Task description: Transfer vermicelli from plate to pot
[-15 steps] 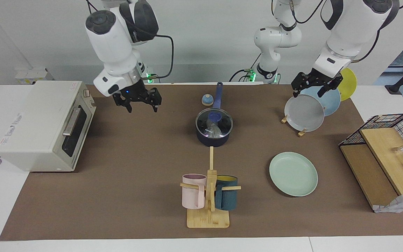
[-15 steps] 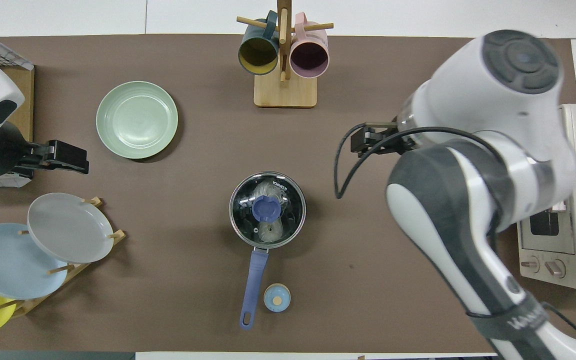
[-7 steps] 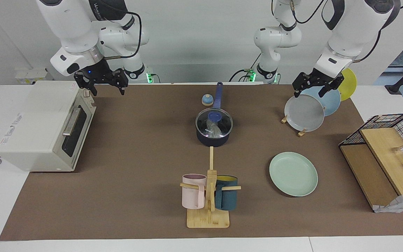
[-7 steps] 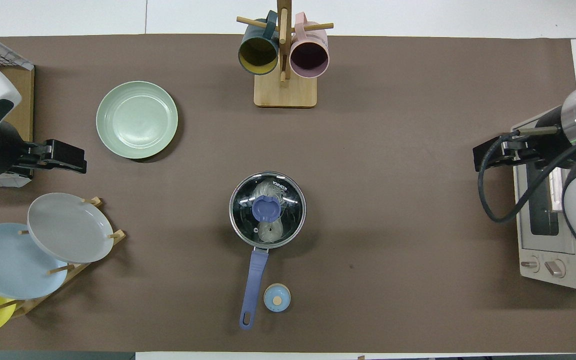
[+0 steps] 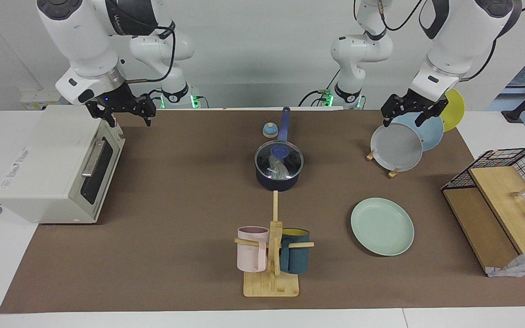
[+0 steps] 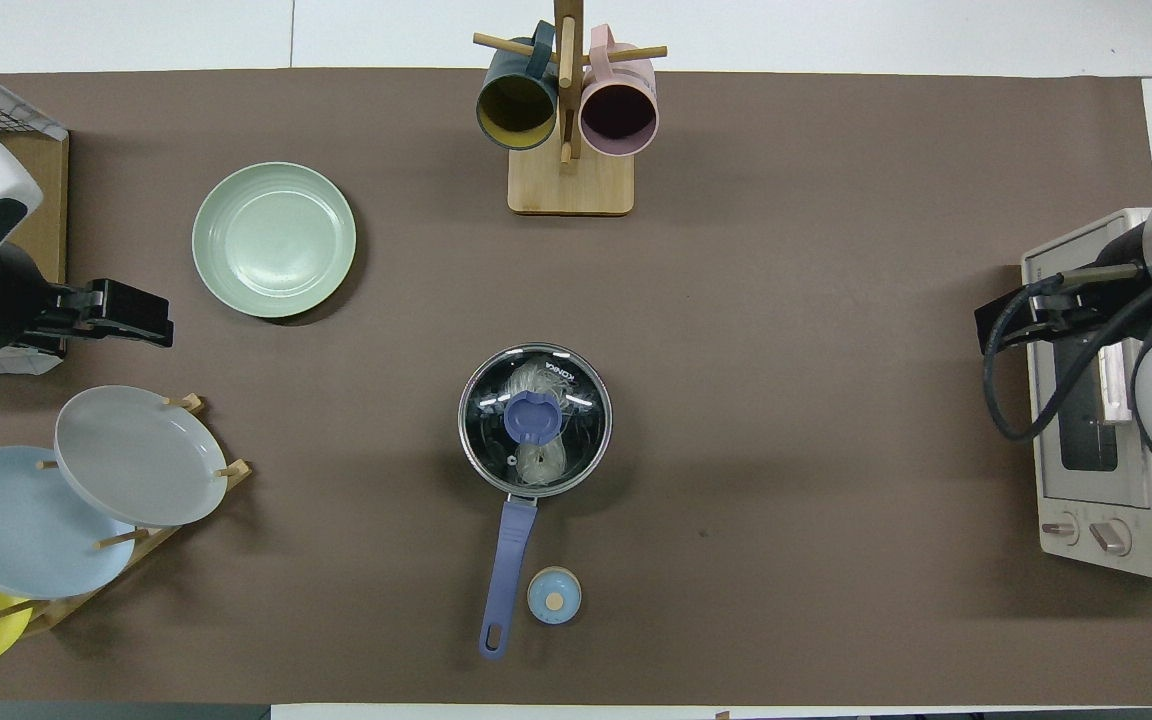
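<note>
The oven (image 5: 48,164) stands at the right arm's end of the table, and the right gripper (image 5: 126,119) hangs near its front, jaws spread and empty. The left gripper (image 5: 402,122) hangs near the grey plate (image 5: 397,146) in the rack at the left arm's end, also spread and holding nothing.

The plate (image 5: 382,226) lies bare, farther from the robots than the rack, on the left arm's side. The pot (image 5: 277,180) sits mid-table, roughly between the two grippers and well apart from both, its long handle (image 5: 284,123) pointing toward the robots. A glass lid (image 5: 279,159) covers it, and the vermicelli (image 5: 280,171) shows through the glass, inside the pot.

The transfer looks complete; neither arm seems to need another reach.
</note>
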